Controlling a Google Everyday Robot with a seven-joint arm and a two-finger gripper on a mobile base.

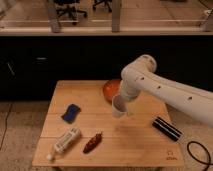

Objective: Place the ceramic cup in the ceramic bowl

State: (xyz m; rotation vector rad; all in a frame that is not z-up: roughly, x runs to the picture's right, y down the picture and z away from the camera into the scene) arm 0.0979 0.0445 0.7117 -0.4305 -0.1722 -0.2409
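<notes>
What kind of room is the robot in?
Probably an office or lab: rolling chairs at the back, a wooden table, and the gripper at a cup near the bowl.

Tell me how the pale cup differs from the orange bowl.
The cup is pale whitish; the bowl is orange-red. The cup is narrow with taller sides; the bowl is wider and shallow. The cup is in full view at the end of the arm, by the pincer; the bowl rests on the table just behind it, partly hidden by the arm. Both are round and open-topped.
</notes>
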